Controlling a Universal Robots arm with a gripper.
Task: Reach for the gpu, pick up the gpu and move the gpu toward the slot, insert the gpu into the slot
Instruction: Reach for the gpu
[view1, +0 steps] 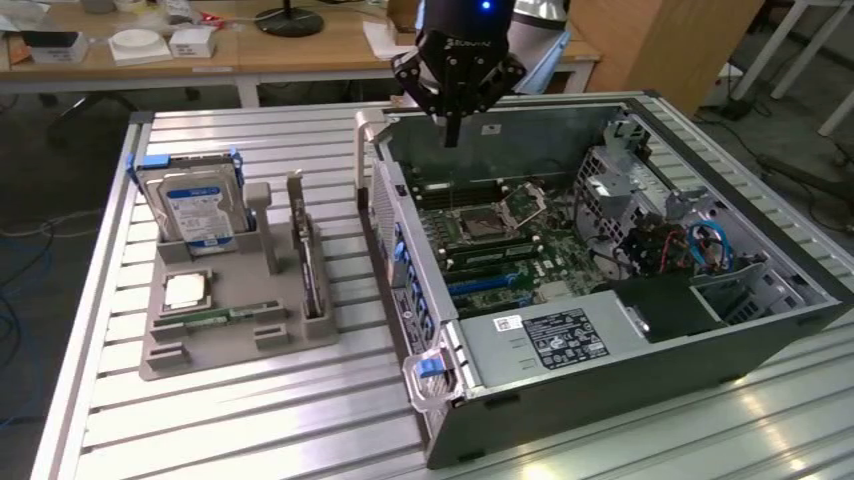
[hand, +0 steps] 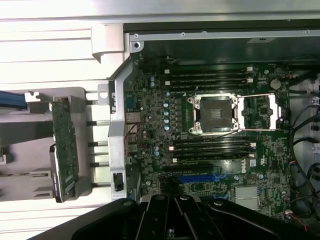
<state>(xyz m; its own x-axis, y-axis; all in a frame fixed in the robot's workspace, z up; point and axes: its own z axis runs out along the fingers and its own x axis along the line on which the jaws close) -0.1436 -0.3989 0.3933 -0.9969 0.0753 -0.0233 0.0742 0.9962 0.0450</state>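
Note:
The gpu (view1: 310, 262) is a thin dark card standing on edge in a grey holder (view1: 227, 340) on the table, at the exterior view's left of the open computer case. The wrist view looks down on the gpu's green edge (hand: 64, 150). My gripper (view1: 454, 128) hangs shut and empty above the inside of the open case, well apart from the card; its dark fingers (hand: 172, 212) are pressed together. On the green motherboard (view1: 534, 255) a long blue slot (view1: 483, 284) lies among black ones, and it appears as a blue slot (hand: 197, 177) in the wrist view.
The holder also carries a blue-labelled hard drive (view1: 195, 205), a square processor (view1: 184, 290) and a small memory stick (view1: 220, 317). Inside the case (view1: 641, 340) are the processor socket (hand: 215, 114), cables and a power supply. A cluttered desk (view1: 267, 45) stands behind the table.

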